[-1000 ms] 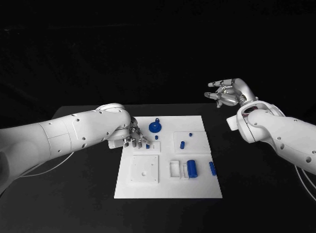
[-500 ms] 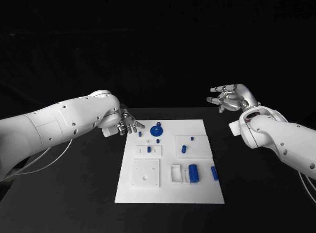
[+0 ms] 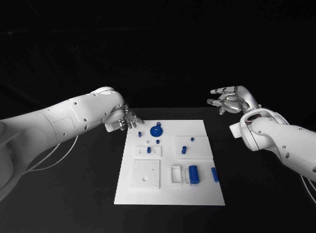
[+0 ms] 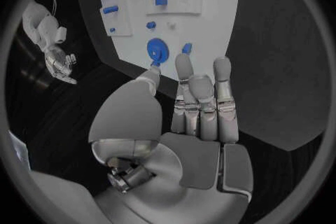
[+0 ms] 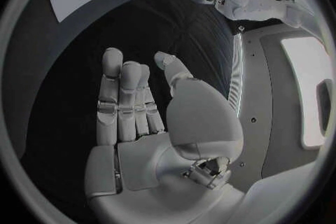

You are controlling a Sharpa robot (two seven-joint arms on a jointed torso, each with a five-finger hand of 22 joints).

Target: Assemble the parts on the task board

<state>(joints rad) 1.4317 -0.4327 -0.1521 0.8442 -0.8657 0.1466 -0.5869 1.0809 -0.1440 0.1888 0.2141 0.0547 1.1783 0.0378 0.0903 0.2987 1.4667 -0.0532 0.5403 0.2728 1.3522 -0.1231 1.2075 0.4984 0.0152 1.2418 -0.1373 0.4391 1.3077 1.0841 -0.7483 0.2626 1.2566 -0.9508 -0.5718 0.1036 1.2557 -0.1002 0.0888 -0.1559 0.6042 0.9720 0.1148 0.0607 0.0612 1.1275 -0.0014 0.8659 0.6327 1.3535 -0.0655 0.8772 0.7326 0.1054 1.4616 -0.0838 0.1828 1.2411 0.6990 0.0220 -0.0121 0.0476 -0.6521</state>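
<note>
While both our hands hold nothing, fingers loosely apart, left hand (image 3: pixel 126 121) at the task board's (image 3: pixel 200 189) far-left corner and right hand (image 3: pixel 230 99) well off right, several blue parts (image 3: pixel 193 174) lie loose; we judge most assembly remains.

Black table (image 3: pixel 74 194), dark backdrop behind, pale bright panel (image 5: pixel 308 89)
</note>
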